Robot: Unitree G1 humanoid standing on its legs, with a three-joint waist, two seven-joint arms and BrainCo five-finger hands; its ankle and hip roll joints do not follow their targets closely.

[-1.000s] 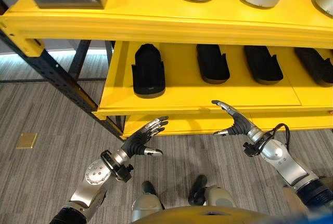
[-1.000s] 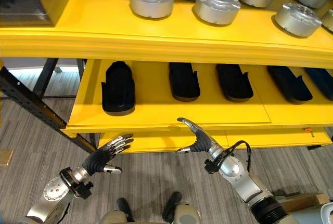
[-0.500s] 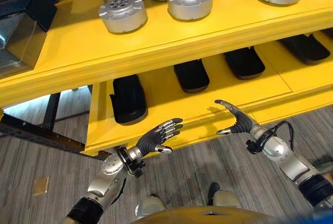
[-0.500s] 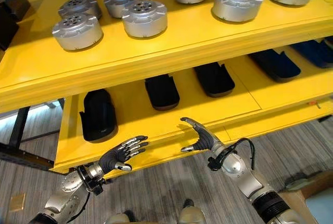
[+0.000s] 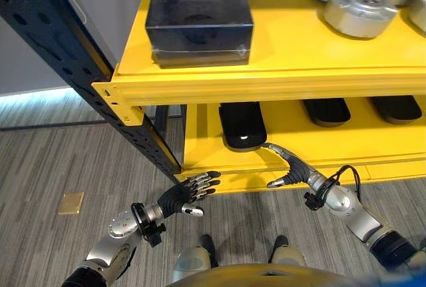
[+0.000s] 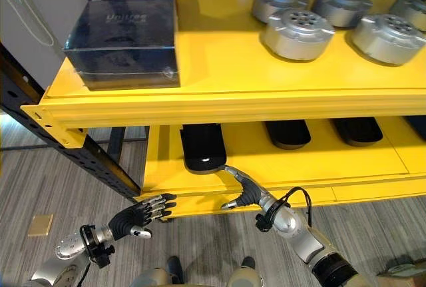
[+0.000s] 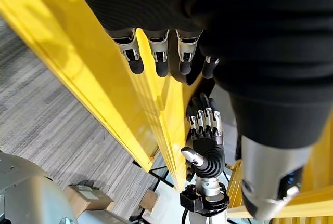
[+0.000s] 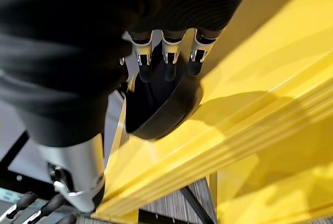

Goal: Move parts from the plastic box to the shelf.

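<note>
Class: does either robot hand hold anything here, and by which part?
Nothing is held. The left hand and right hand are both open and empty, in front of the lower yellow shelf.

A small tan square plate (image 5: 71,203) lies flat on the grey striped carpet (image 5: 40,160).

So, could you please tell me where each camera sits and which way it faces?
Left eye view: on the head, looking down at the yellow shelf and dark plastic box; both robot hands show, left robot hand, right robot hand.
Right eye view: same scene, slightly offset.
Left wrist view: along the left fingers, toward the shelf edge.
Right wrist view: along the right fingers, toward a black tray.
Shared: both wrist views show the yellow shelf.
</note>
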